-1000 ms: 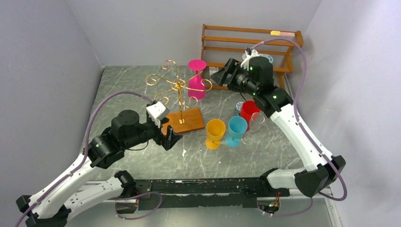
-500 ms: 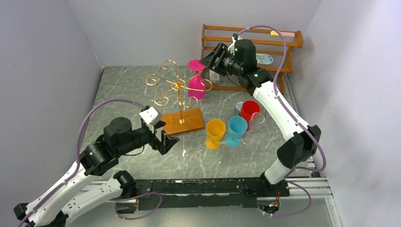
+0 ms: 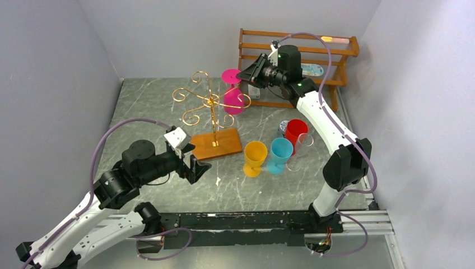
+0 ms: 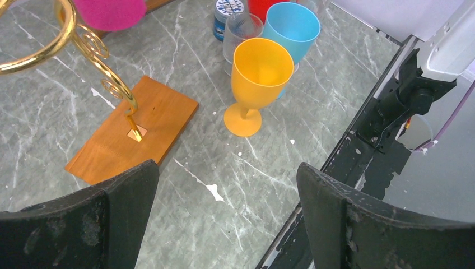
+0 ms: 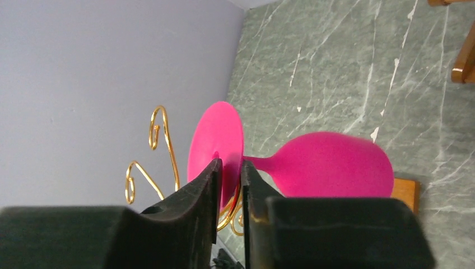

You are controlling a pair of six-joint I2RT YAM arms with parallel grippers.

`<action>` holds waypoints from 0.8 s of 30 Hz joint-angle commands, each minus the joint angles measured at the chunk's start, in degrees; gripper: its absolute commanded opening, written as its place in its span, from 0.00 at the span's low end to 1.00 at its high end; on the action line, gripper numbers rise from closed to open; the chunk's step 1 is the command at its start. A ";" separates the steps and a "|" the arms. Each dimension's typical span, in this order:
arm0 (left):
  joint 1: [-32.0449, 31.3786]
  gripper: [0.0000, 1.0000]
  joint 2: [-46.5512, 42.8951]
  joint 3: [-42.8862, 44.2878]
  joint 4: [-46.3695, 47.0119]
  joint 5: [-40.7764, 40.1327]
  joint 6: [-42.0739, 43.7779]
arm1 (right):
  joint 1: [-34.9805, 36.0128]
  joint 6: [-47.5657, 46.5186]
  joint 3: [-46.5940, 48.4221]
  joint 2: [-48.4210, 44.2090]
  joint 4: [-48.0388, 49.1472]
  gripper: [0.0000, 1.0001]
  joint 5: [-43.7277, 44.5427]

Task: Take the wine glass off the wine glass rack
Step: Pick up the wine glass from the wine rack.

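Observation:
The pink wine glass [image 3: 233,104] hangs upside down from an arm of the gold wire wine glass rack [image 3: 210,101], which stands on an orange-brown wooden base [image 3: 217,144]. My right gripper [image 3: 242,75] reaches in from the right at the top of the glass. In the right wrist view its jaws [image 5: 231,162] are shut on the edge of the glass's round pink foot [image 5: 215,137], with the bowl [image 5: 330,165] to the right and gold curls [image 5: 159,134] behind. My left gripper [image 3: 203,167] hovers well above the table near the base's front corner, open [image 4: 227,168] and holding nothing.
Yellow [image 3: 255,157], blue [image 3: 280,154] and red [image 3: 295,131] glasses and a clear one [image 3: 306,143] stand right of the rack base, with a small blue-and-white jar [image 3: 283,125] behind. A brown slatted shelf [image 3: 297,51] stands at the back wall, close behind the right arm.
The right arm swung left and toward the back, to the glass's foot and its jaws closed onto it. The left arm drew back a little from the rack base, then held still.

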 commanded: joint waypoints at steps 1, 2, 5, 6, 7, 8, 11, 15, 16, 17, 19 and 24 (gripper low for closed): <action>0.23 0.97 -0.12 0.20 -1.22 -1.30 0.06 | -1.20 0.83 -0.10 -0.28 1.76 0.17 -4.01; 0.25 0.97 -0.10 0.21 -1.20 -1.35 0.00 | -1.29 0.86 -0.07 -0.20 1.63 0.15 -4.25; 0.22 0.97 -0.24 -0.18 -0.61 -0.98 -0.09 | -1.47 1.34 -0.81 -0.41 2.38 0.11 -4.91; 0.27 0.97 -0.24 -0.23 -0.48 -0.87 -0.15 | -1.56 1.36 -0.77 -0.42 2.31 0.10 -5.02; 0.23 0.97 -0.17 -0.23 -0.46 -0.70 -0.27 | -1.58 1.55 -0.67 -0.54 2.26 0.09 -5.03; 0.24 0.97 -0.16 -0.23 -0.41 -0.59 -0.39 | -1.66 1.92 -0.77 -0.70 2.53 0.08 -5.32; 0.23 0.97 0.21 -0.19 -0.64 -1.39 -1.29 | -2.06 6.36 -2.52 -1.12 5.84 0.01 -8.25; 0.27 0.97 0.76 0.68 -0.66 -0.94 -2.41 | -2.46 12.52 -3.43 -2.00 9.34 0.00 -10.44; 0.23 0.97 0.66 0.68 -0.37 -0.77 -2.50 | -2.54 12.82 -3.50 -2.44 9.64 0.00 -10.07; 0.22 0.97 0.57 0.65 -0.22 -0.72 -2.58 | -2.66 13.21 -3.71 -3.08 9.90 0.00 -9.63; 0.23 0.97 0.40 0.64 -0.31 -1.08 -2.45 | -3.14 14.85 -5.05 -4.25 11.41 0.00 -9.75; 0.24 0.97 0.28 0.99 -0.98 -1.66 -2.75 | -3.62 18.82 -7.47 -6.60 15.38 0.00 -10.94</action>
